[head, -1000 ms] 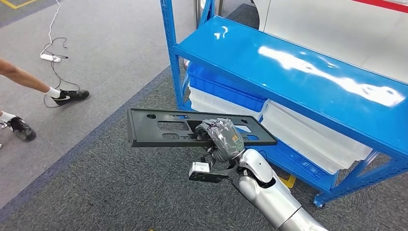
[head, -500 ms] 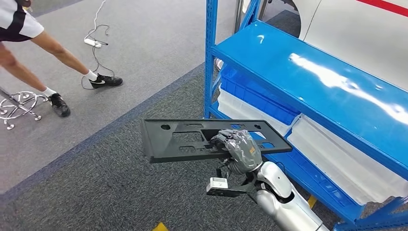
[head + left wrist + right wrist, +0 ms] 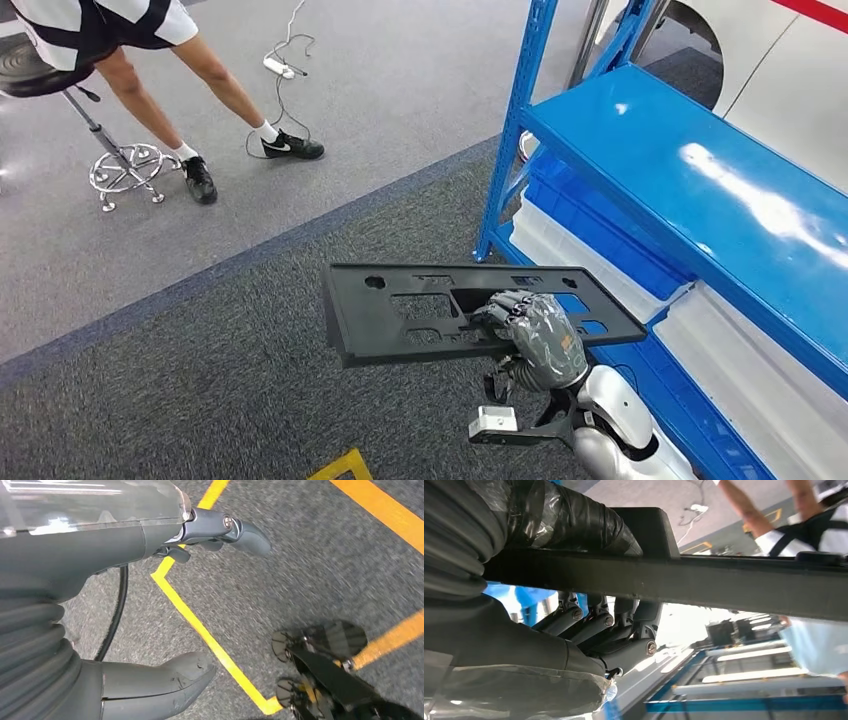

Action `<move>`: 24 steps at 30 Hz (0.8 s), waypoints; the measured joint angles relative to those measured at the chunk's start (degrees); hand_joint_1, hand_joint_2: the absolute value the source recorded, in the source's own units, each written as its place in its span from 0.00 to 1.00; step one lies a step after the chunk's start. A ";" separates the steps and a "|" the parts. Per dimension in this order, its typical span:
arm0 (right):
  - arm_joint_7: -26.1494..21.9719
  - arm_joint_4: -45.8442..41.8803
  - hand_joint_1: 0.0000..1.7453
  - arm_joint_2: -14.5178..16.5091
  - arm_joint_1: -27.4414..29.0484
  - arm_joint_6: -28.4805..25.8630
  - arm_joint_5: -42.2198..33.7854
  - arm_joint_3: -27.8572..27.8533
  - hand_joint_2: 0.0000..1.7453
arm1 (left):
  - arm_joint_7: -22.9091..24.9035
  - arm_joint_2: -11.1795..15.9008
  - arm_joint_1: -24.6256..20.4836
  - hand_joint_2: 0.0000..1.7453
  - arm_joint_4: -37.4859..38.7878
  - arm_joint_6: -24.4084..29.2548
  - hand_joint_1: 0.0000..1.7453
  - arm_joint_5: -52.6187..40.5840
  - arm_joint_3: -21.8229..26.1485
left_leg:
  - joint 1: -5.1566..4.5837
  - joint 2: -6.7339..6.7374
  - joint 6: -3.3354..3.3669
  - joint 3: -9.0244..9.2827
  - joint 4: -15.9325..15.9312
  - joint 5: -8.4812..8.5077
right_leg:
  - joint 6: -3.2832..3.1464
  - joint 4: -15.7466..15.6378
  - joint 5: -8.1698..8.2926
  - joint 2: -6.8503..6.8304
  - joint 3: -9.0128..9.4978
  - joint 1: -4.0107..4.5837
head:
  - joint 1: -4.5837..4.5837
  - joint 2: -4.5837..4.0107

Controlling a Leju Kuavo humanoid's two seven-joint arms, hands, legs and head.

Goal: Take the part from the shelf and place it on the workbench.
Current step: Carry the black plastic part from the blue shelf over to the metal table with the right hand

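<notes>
The part is a long black plastic plate with cut-outs, held flat over the carpet in front of the blue shelf. My right hand grips its near edge, fingers on top and thumb beneath. The right wrist view looks along the plate's dark edge, with the thumb and the fingers closed around it. My left hand hangs over the floor with thumb and fingers apart, holding nothing.
A person stands beside a wheeled stool at the far left, feet on the grey floor. A cable and power strip lie beyond. Blue and white bins fill the lower shelf. Yellow floor tape runs under my left hand.
The whole view has swung left: the shelf has slid right and the person and stool have come in. My right hand keeps the same grip on the plate.
</notes>
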 joint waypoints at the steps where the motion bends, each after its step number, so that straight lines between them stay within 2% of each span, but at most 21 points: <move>1: -0.01 -0.67 1.00 -0.36 0.50 0.07 0.19 -0.11 1.00 | 0.09 0.00 0.10 1.00 0.00 0.00 0.00 0.02 0.18 | 0.06 -0.67 0.32 0.05 -0.17 0.11 | 0.28 -0.04 -0.16 -0.36 0.14 -0.08 | 0.02 0.00; 2: -0.02 -1.29 1.00 -0.69 0.98 0.14 0.35 -0.20 1.00 | 0.17 -0.01 0.22 1.00 0.00 -0.01 0.00 0.03 0.32 | 0.13 -1.37 0.69 0.15 -0.44 0.27 | 0.57 0.33 -0.60 0.33 0.16 -0.24 | 0.02 0.00; 3: -0.03 -1.92 1.00 -1.01 1.44 0.18 0.48 -0.33 1.00 | 0.25 -0.02 0.25 1.00 0.00 -0.01 0.00 0.03 0.40 | 0.23 -2.00 1.09 0.27 -0.72 0.47 | 0.82 1.60 -1.59 1.85 -0.29 -0.45 | 0.01 -0.01; 5: -0.05 -2.85 1.00 -1.75 2.37 0.23 0.68 -0.68 1.00 | 0.36 -0.05 0.07 1.00 0.00 -0.08 0.00 0.01 0.51 | 0.33 -3.32 1.68 0.38 -1.01 0.71 | 1.10 7.51 -4.98 5.72 -2.97 -0.81 | 0.02 0.00; 6: -0.06 -3.12 1.00 -2.10 2.84 0.25 0.74 -0.82 1.00 | 0.47 -0.05 -0.05 1.00 0.00 -0.12 0.00 0.00 0.57 | 0.30 -4.06 1.84 0.36 -1.00 0.73 | 1.14 11.50 -6.74 6.76 -5.01 -0.86 | 0.03 0.00; 7: -0.05 -3.25 1.00 -2.38 3.27 0.28 0.81 -0.92 1.00 | 0.62 -0.05 -0.12 1.00 0.00 -0.20 0.00 -0.01 0.64 | 0.26 -4.89 1.88 0.35 -0.95 0.74 | 1.18 14.72 -7.76 7.16 -6.78 -0.87 | 0.03 0.00; 8: -0.04 -3.38 1.00 -2.59 3.64 0.31 0.86 -0.97 1.00 | 0.83 -0.06 -0.12 1.00 0.00 -0.32 0.00 -0.01 0.70 | 0.22 -5.73 1.90 0.34 -0.86 0.73 | 1.19 16.32 -7.72 7.30 -7.83 -0.89 | 0.03 -0.01; 9: -0.03 -3.55 1.00 -2.73 3.95 0.33 0.92 -1.02 1.00 | 1.07 -0.07 -0.11 1.00 0.00 -0.47 0.00 -0.02 0.74 | 0.20 -6.57 1.88 0.35 -0.75 0.72 | 1.14 15.78 -6.54 7.39 -7.84 -0.92 | 0.03 0.00; 10: -0.02 -3.81 1.00 -2.84 4.19 0.34 0.98 -1.09 1.00 | 1.32 -0.08 -0.11 1.00 0.00 -0.66 0.00 -0.02 0.78 | 0.20 -7.39 1.81 0.38 -0.58 0.67 | 1.07 13.01 -4.43 7.69 -6.72 -0.98 | 0.03 -0.01; 12: 0.00 -4.38 1.00 -3.02 4.59 0.31 1.09 -1.29 1.00 | 1.72 -0.12 -0.14 1.00 0.00 -1.01 0.00 -0.01 0.88 | 0.19 -8.93 1.50 0.24 -0.11 0.47 | 0.92 5.41 -0.54 9.93 -3.39 -1.21 | 0.02 -0.01; 13: 0.01 -4.67 1.00 -3.13 4.81 0.27 1.19 -1.38 1.00 | 1.90 -0.14 -0.17 1.00 0.00 -1.12 0.00 0.01 0.99 | 0.16 -9.60 1.26 0.04 0.11 0.41 | 0.84 2.81 0.44 10.84 -2.27 -1.28 | 0.01 -0.01; 14: 0.02 -4.92 1.00 -3.21 5.06 0.23 1.33 -1.43 1.00 | 2.03 -0.16 -0.14 1.00 0.00 -1.18 0.00 0.03 1.13 | 0.17 -10.22 0.98 -0.20 0.23 0.40 | 0.76 1.58 0.67 11.42 -1.79 -1.24 | 0.01 -0.01; 16: 0.03 -5.34 1.00 -3.36 5.48 0.18 1.68 -1.47 1.00 | 2.24 -0.22 0.04 1.00 0.00 -1.25 0.00 0.07 1.48 | 0.25 -11.36 0.32 -0.59 0.13 0.59 | 0.32 1.32 0.72 10.44 -1.75 -1.11 | 0.01 0.00; 17: 0.03 -5.53 1.00 -3.38 5.58 0.17 1.79 -1.47 1.00 | 2.28 -0.28 0.19 1.00 0.00 -1.28 0.00 0.08 1.60 | 0.28 -10.96 0.04 -0.75 0.34 0.43 | -0.05 1.07 0.87 9.81 -1.63 -1.12 | 0.01 0.00; 19: 0.05 -5.92 1.00 -3.38 5.76 0.15 1.87 -1.49 1.00 | 2.37 -0.37 0.24 1.00 0.00 -1.36 0.00 0.09 1.69 | 0.19 -7.92 -0.48 -2.01 3.04 -1.51 | -0.92 0.45 1.14 8.38 -1.30 -1.17 | -0.03 0.00; 20: 0.07 -6.05 1.00 -3.39 5.88 0.14 1.88 -1.50 1.00 | 2.39 -0.40 0.14 1.00 0.00 -1.36 0.00 0.09 1.70 | 0.20 -5.93 -0.69 -3.37 6.17 -3.41 | -1.22 0.30 1.17 7.57 -1.20 -1.05 | -0.05 -0.01; 21: 0.08 -6.15 1.00 -3.41 6.04 0.13 1.88 -1.51 1.00 | 2.40 -0.42 -0.01 1.00 0.00 -1.36 0.00 0.08 1.71 | 0.25 -4.71 -0.95 -5.19 10.12 -5.47 | -1.42 0.28 1.11 6.72 -1.17 -0.90 | -0.07 -0.01; 22: 0.08 -6.17 1.00 -3.43 6.16 0.13 1.89 -1.52 1.00 | 2.39 -0.43 -0.12 1.00 0.00 -1.36 0.00 0.08 1.71 | 0.35 -4.22 -1.14 -6.85 13.73 -7.04 | -1.49 0.32 1.04 5.89 -1.18 -0.80 | -0.06 -0.01; 23: 0.08 -6.21 1.00 -3.45 6.26 0.12 1.90 -1.52 1.00 | 2.38 -0.45 -0.15 1.00 0.00 -1.37 0.00 0.08 1.72 | 0.44 -3.99 -1.28 -7.91 16.17 -7.76 | -1.54 0.37 0.95 5.02 -1.18 -0.71 | -0.07 -0.01; 24: 0.08 -6.28 1.00 -3.47 6.33 0.11 1.90 -1.52 1.00 | 2.38 -0.46 -0.08 1.00 0.00 -1.37 0.00 0.08 1.73 | 0.51 -3.83 -1.33 -7.74 16.18 -7.23 | -1.52 0.42 0.84 4.21 -1.15 -0.65 | -0.06 0.00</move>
